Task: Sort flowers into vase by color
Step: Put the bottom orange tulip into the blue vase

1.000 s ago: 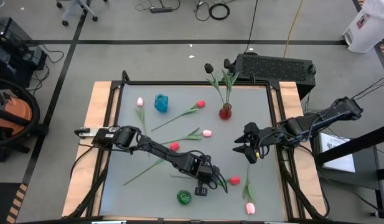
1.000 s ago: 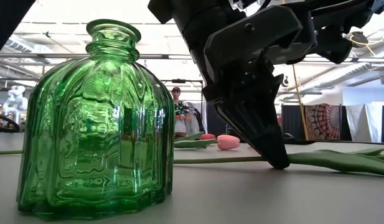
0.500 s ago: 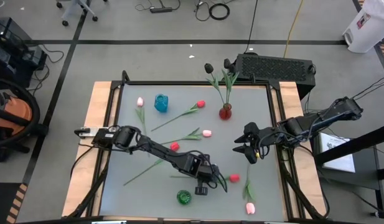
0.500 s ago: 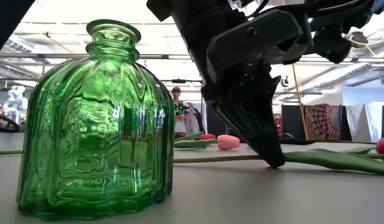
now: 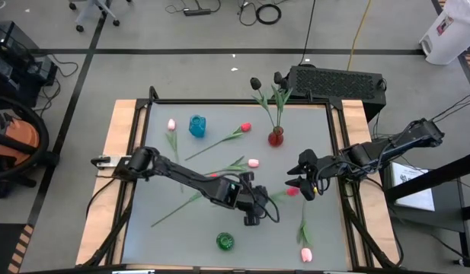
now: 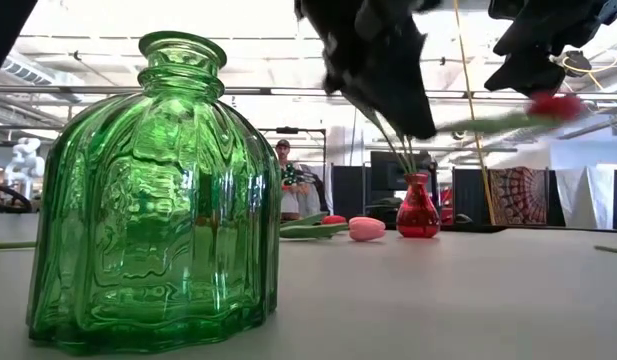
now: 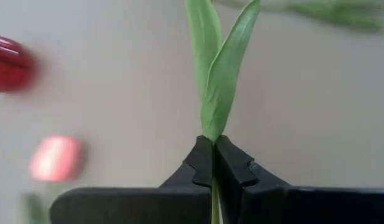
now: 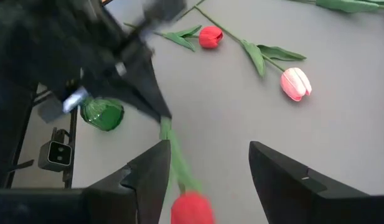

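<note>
Two black tulips sit in small red glass vase (image 5: 276,137); L tool (image 5: 254,217) pinches red-headed green-stemmed tulip (image 5: 292,192) nearby, R tool (image 5: 304,187) spread, rest unsorted.

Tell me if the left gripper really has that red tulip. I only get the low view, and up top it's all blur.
Observer: Yes. Its wrist view shows the left gripper shut on the red tulip, on the stem just below the leaves.
Operator: And the right gripper?
Observer: The right gripper is open, and in its wrist view the tulip's red head sits between its fingers.
Operator: What's in the red vase behind?
Observer: From above, at least one black tulip stands in the red vase.
</note>
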`<state>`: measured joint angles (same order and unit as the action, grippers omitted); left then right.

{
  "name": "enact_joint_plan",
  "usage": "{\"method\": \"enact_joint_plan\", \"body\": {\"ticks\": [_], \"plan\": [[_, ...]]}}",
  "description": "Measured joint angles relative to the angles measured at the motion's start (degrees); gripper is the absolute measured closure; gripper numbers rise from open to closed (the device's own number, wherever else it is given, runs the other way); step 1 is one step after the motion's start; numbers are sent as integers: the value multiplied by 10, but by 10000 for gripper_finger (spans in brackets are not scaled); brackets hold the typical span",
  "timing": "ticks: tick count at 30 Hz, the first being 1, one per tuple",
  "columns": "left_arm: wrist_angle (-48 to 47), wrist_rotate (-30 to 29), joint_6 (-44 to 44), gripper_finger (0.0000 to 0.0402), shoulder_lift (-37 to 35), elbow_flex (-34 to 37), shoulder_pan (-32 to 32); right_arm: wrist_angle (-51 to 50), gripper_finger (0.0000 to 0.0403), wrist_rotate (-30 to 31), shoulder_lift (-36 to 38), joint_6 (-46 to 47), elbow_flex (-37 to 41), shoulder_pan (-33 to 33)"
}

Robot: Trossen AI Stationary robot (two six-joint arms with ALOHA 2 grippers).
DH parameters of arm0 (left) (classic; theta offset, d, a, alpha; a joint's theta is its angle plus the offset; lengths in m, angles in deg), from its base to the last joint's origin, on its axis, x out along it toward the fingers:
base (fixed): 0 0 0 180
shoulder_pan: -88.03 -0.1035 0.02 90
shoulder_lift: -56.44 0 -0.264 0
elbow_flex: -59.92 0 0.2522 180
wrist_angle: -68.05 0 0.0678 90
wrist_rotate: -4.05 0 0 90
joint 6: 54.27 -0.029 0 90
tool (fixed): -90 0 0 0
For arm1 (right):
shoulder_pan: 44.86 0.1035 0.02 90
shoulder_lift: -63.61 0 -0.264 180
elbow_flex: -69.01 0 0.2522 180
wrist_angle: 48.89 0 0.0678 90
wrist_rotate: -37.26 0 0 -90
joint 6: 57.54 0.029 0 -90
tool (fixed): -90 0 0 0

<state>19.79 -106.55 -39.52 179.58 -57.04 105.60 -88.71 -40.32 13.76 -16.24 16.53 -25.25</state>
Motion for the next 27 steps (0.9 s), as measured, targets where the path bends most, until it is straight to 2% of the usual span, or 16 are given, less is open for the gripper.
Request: {"method": "enact_joint_plan", "body": {"ticks": [9, 20, 27], "plan": [[-82, -124, 4, 400, -89, 0, -15, 0, 193, 0, 0, 0, 0, 0], [-253, -238, 79, 400, -192, 0, -39, 21, 193, 0, 0, 0, 0, 0], [-288, -337, 104, 400, -269, 0, -46, 21, 193, 0, 0, 0, 0, 0]]}}
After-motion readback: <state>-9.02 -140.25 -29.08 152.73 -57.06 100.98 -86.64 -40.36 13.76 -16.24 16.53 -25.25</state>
